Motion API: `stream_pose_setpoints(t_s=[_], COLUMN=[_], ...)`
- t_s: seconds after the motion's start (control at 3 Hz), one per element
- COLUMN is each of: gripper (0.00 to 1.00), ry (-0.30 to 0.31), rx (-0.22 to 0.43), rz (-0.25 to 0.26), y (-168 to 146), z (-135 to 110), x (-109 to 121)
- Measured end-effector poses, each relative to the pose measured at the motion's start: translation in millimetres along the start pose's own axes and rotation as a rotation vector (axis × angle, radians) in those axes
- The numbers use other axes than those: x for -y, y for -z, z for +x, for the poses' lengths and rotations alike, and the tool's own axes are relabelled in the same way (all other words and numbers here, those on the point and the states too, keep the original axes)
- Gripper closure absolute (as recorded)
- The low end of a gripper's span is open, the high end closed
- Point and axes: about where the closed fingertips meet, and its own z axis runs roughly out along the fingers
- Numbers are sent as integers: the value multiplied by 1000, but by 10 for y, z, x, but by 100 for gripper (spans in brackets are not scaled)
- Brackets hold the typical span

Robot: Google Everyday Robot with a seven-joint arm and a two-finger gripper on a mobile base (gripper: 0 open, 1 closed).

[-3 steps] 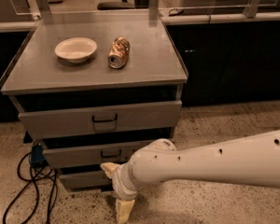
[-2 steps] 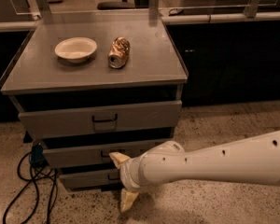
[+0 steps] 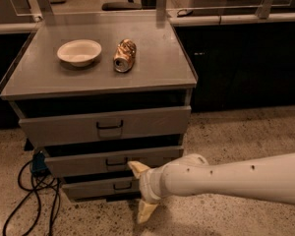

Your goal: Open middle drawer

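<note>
Approach to the middle drawer (image 3: 88, 163); pull not yet engaged.

Nearest, low over the floor: gripper (image 3: 137, 192) on the white arm (image 3: 236, 178) reaching in from the right, jaws wide apart, clamped on nothing. Shifted right within the last second; upper finger (image 3: 136, 167) now level with the middle drawer front, just right of the black pull (image 3: 117, 162); contact not determinable. Drawer front itself unmoved, between the taller top drawer (image 3: 64, 127) and the slim bottom drawer (image 3: 88, 188). Judged: alignment phase; next, correct left onto the pull, close, draw toward the near side. Left, on the floor: black cables (image 3: 29, 200). Farther, on the table (image 3: 157, 63): white bowl (image 3: 79, 51), tipped can (image 3: 124, 56) just right of it, apart.
</note>
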Motion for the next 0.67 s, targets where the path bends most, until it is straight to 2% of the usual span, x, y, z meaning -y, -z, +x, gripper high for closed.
stream_pose_setpoints(t_s=[0.33, 0.67], gripper=[0, 0], ry=[-53, -53], rx=[50, 50], rz=[1, 1], y=[254, 253], z=[447, 446], x=[-129, -132])
